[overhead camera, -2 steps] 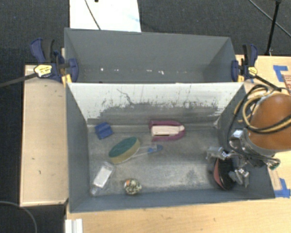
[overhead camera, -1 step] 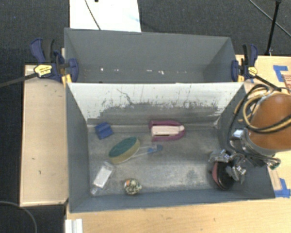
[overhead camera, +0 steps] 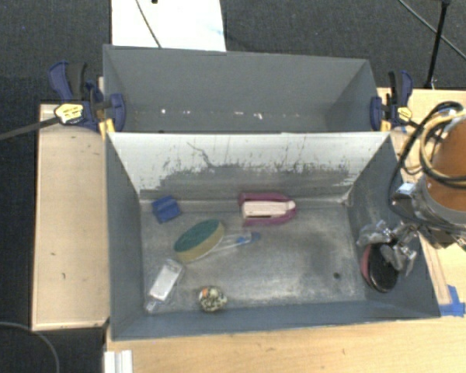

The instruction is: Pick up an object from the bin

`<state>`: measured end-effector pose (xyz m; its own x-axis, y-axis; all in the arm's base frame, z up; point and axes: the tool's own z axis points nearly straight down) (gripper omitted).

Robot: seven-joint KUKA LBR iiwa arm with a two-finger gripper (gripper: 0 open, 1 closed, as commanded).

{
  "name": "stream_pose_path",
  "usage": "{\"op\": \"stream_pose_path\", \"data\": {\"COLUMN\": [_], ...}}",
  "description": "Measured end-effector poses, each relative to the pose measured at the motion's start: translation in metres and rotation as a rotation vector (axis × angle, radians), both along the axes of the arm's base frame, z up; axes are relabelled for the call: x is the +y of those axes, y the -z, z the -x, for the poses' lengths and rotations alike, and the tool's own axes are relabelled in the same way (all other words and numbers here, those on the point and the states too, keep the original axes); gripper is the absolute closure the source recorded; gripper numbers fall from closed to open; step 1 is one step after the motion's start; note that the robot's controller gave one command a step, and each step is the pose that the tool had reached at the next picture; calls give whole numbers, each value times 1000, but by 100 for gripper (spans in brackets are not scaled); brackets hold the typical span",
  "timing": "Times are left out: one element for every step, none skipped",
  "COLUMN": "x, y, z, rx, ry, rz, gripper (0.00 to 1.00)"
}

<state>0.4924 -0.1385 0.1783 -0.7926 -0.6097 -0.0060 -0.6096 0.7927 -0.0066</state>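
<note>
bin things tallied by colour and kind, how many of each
blue block: 1
pink and purple case: 1
green and yellow brush: 1
clear packet: 1
speckled ball: 1
dark oval thing: 1
total: 6

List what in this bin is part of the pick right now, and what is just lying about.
Part of the pick:
- gripper, by the right wall of the grey bin
- dark oval thing with a red edge, under the gripper

Just lying about:
- blue block, back left
- pink and purple thing, back middle
- green and yellow brush
- clear packet, front left
- speckled ball, front
</note>
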Motion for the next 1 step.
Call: {"op": "stream_pose_path", "data": {"x": [9], "y": [-72], "z": [2], "rx": [-1], "ry": [0], "rz": [0], "gripper": [100]}}
